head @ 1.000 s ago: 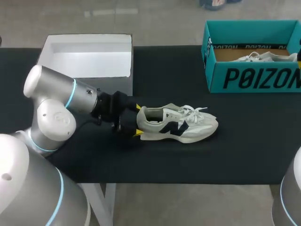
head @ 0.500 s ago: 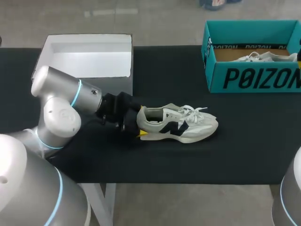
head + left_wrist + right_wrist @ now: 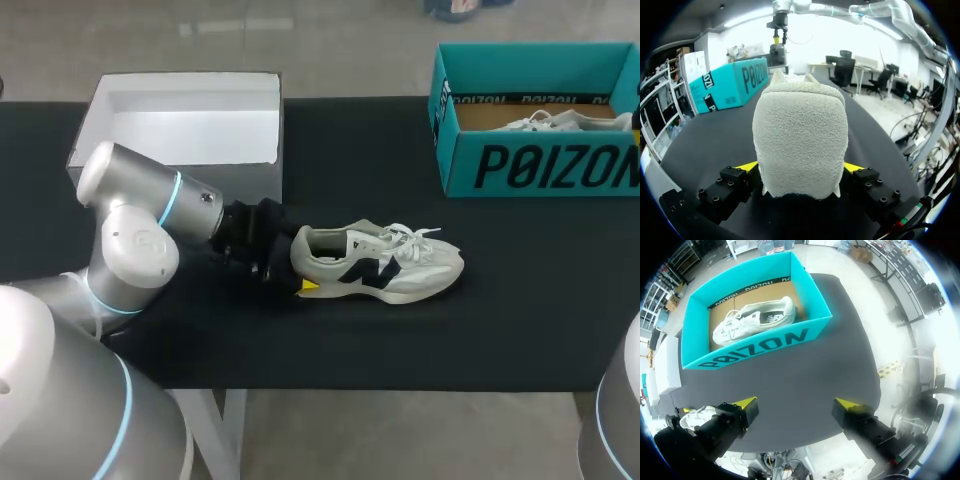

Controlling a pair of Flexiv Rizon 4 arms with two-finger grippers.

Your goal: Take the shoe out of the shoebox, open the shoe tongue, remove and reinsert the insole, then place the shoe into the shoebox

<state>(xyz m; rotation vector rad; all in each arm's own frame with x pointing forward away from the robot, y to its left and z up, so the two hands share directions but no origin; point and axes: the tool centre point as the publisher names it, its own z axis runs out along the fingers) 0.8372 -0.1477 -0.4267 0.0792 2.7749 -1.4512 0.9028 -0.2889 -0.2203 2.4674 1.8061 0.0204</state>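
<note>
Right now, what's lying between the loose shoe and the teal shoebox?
Nothing: in the head view only bare black table separates shoe and shoebox.

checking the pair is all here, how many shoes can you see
2. One shoe lies on the table, its heel between the open fingers of the left gripper. The other shoe lies inside the teal shoebox. No others show.

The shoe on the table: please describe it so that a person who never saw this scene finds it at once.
On the black table, look between the white box at the left and the teal shoebox at the far right. The shoe stands there on its sole, its heel between the fingers of the left gripper. Unlike the second shoe, it is outside the shoebox.
</note>
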